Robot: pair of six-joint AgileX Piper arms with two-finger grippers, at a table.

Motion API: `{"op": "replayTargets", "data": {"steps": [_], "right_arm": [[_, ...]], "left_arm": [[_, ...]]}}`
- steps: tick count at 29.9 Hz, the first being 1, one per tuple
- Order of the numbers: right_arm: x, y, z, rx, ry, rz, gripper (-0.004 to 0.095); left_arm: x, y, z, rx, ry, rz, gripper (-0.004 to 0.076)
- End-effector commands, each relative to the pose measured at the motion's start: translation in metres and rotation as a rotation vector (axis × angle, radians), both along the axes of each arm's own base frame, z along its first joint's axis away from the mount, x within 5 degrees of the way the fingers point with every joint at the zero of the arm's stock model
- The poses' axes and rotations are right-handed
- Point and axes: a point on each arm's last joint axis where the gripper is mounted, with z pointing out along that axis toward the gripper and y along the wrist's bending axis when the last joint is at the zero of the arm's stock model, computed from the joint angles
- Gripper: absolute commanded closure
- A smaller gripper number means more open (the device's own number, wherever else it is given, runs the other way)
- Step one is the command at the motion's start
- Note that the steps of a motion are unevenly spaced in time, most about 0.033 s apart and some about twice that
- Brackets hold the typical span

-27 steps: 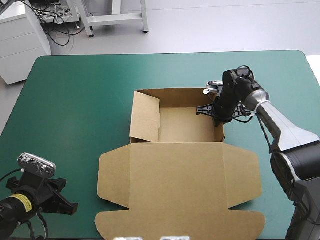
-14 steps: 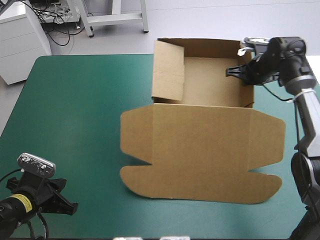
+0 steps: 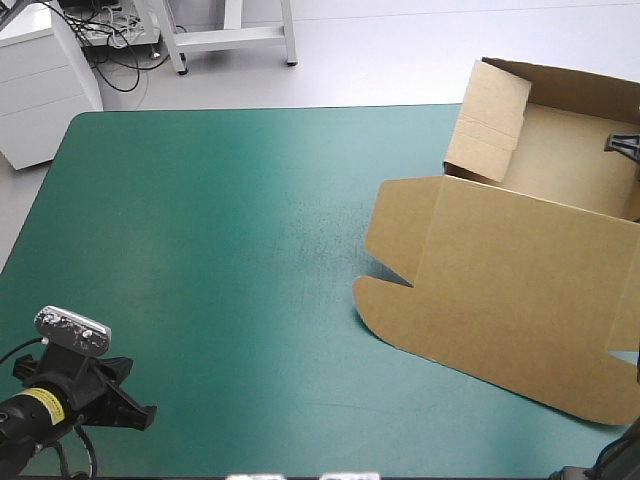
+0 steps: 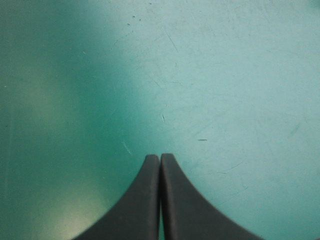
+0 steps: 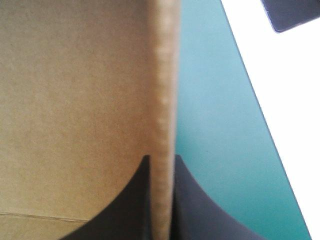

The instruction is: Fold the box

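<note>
Now the box [image 3: 510, 280] hangs at the table's far right corner, whereas just before it lay near the middle. The right gripper [image 5: 161, 160] has swung it there, its black fingers clamped on the tray's right wall [image 5: 162, 90], which shows edge-on between them. The walls stand raised and the lid [image 3: 500, 300] lies open toward the near side, so the folding looks largely finished and this seems a carry-off rather than another crease. The tray end shows beyond the far edge and the box runs out of sight at the right, leaving little margin there. The teal-green cover [image 3: 220, 250] is bare leftward. The left gripper [image 4: 160, 156] is closed on nothing over that cover, well apart from the box.
</note>
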Motion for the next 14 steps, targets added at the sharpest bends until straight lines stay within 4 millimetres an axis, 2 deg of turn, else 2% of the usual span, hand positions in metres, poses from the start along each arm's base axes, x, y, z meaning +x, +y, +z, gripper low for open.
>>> {"op": "replayTargets", "data": {"steps": [1,6,12,14], "right_arm": [[-0.015,-0.023,0.023,-0.06,-0.086,-0.062,0.093],[-0.009,-0.055,-0.001,-0.065,-0.071,-0.123,0.0929],[0.0,-0.073,-0.032,-0.074,0.017,-0.144,0.0926],[0.002,-0.077,-0.04,-0.074,0.043,-0.147,0.0898]], "left_arm": [[0.003,-0.001,0.01,-0.03,-0.065,0.001,0.0756],[0.003,-0.002,0.011,-0.033,-0.068,0.0,0.0756],[0.004,0.0,0.011,-0.011,-0.083,0.007,0.0756],[0.004,0.001,0.011,-0.007,-0.085,0.008,0.0756]]}}
